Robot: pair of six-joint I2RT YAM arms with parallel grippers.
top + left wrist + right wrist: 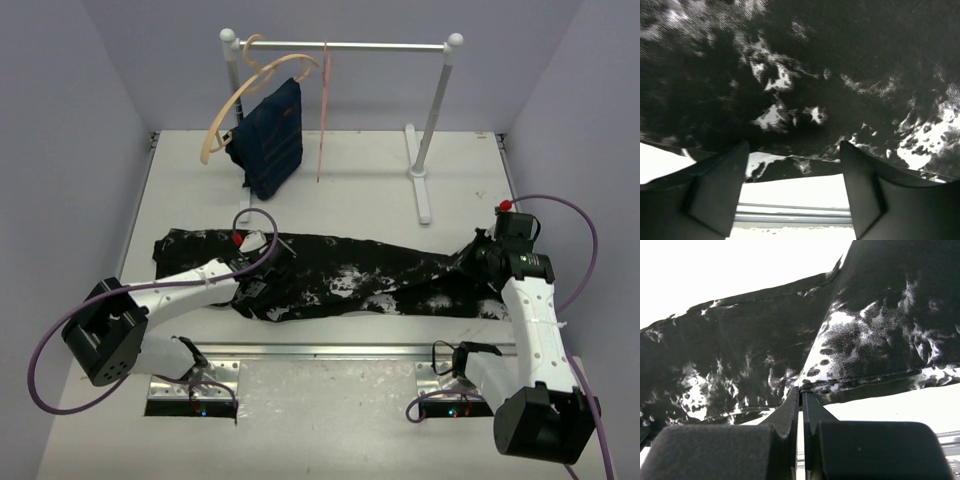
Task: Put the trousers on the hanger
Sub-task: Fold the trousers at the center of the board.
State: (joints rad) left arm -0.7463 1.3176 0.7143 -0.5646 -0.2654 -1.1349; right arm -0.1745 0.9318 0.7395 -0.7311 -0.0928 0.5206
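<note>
— From above, how do we read the trousers (340, 275)?

— They lie along the desk (400, 180), partly lifted at the right end effector. Their long axis runs left to right, from just past the left end effector (256, 288) across to the right end effector (478, 264). We cannot tell which end is the waist.

— And farther out?

— Well beyond both end effectors stands a white rack (350, 45). The pink wire hanger (323, 110), thin and slender, hangs from its bar. Just left of it hangs a navy garment (272, 140) with a curved tan wooden hanger (235, 105).

— What do we get from the left wrist?

— Soft black cloth with irregular white splotches fills everything ahead of the fingers (720, 185). They stand wide apart, astride the cloth's near hem, with nothing clamped. Between them we see bare desk and a metal rail (790, 212).

— And the right wrist?

— There our fingers are pressed together and pinch the hem at their tips. The cloth climbs away from them in a crumpled ridge, up and to the right.
</note>
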